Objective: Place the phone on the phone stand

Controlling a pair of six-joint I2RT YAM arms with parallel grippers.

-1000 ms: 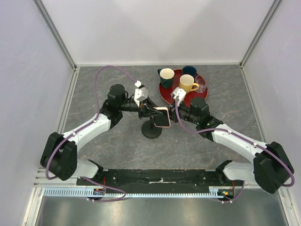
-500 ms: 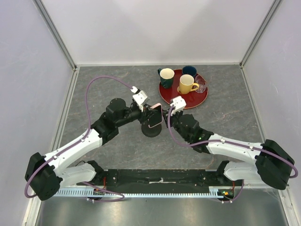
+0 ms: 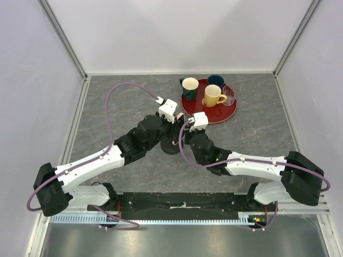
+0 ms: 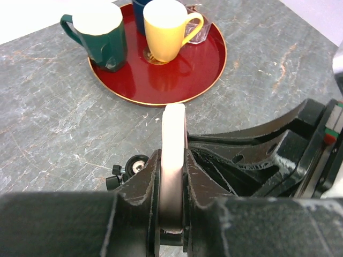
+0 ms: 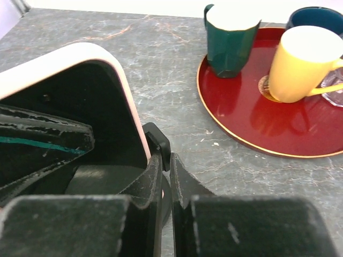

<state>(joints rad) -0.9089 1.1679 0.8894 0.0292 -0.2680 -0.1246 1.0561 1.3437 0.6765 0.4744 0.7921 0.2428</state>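
Observation:
The phone [image 4: 174, 134] is edge-on in the left wrist view, its pale pink case edge clamped between my left gripper's [image 4: 173, 160] fingers. In the right wrist view the phone [image 5: 80, 101] stands tilted, black face with pink rim. My right gripper [image 5: 166, 160] is shut on the black clamp arm of the phone stand [image 5: 159, 140], right beside the phone's lower edge. From the top view both wrists meet over the stand's round base [image 3: 170, 148] and mostly hide the phone. A stand knob [image 4: 137, 165] shows left of my left fingers.
A round red tray [image 3: 228, 113] stands just behind the stand, holding a dark green mug [image 3: 189, 85], a yellow mug [image 3: 213, 95], a dark blue cup [image 3: 216, 80] and a small glass [image 3: 229, 98]. White walls enclose the grey table.
Both grippers have turned above the stand. The phone, visible above the stand earlier, is now mostly hidden beneath the wrists in the top view.

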